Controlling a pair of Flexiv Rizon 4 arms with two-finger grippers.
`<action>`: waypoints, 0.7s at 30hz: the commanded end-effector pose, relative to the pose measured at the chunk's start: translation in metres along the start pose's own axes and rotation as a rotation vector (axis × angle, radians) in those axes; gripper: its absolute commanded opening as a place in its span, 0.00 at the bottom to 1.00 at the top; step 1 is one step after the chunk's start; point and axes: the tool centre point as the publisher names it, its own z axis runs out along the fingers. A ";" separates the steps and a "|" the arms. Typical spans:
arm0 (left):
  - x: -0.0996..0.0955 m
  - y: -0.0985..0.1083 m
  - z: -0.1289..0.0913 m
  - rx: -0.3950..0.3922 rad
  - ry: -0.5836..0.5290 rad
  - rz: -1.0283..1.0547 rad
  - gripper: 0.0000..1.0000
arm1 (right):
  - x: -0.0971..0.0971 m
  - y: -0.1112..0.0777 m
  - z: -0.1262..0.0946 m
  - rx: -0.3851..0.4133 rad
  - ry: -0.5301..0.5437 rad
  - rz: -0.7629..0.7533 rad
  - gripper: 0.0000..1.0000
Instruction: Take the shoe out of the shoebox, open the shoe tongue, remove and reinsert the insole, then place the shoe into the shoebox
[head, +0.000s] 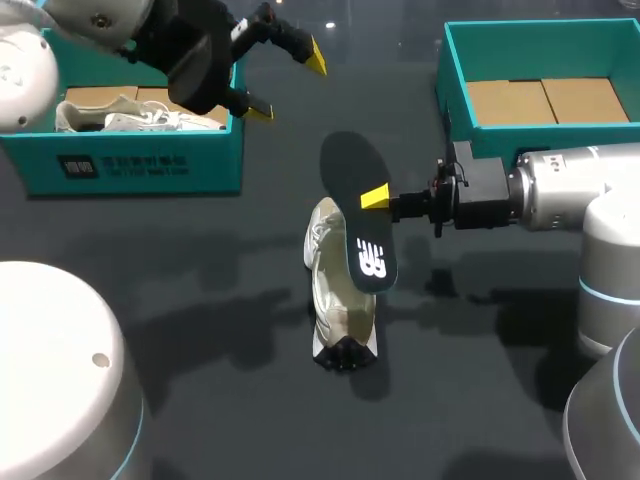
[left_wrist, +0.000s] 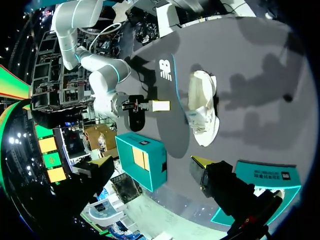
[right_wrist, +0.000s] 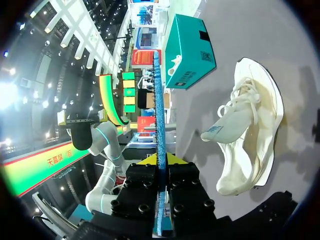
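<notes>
My right gripper (head: 378, 197) is shut on the edge of the black insole (head: 358, 215), which hangs tilted in the air over the white shoe (head: 338, 290). The shoe stands upright on the dark table, tongue pulled open. In the right wrist view the insole (right_wrist: 159, 115) shows edge-on between the gripper's (right_wrist: 160, 161) fingers, with the shoe (right_wrist: 250, 135) lying beside it. My left gripper (head: 288, 82) hangs open and empty above the left box's right end. From its wrist view the insole (left_wrist: 170, 100) and shoe (left_wrist: 202, 107) lie far ahead of the left gripper (left_wrist: 152, 162).
A teal shoebox (head: 130, 165) at the back left holds another white shoe (head: 135, 118). A second teal box (head: 452, 75) at the back right shows only its cardboard bottom. My right arm's body (head: 570, 195) stretches along the table's right side.
</notes>
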 end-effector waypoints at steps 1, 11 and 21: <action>-0.023 0.014 0.016 0.090 0.389 0.050 1.00 | 0.000 0.000 0.002 -0.002 -0.002 0.001 0.00; -0.034 0.016 0.044 0.145 0.676 0.038 1.00 | 0.000 0.000 0.002 -0.002 -0.002 0.001 0.00; -0.038 0.014 0.056 0.177 0.828 0.015 1.00 | 0.000 0.000 0.002 -0.002 -0.002 0.001 0.00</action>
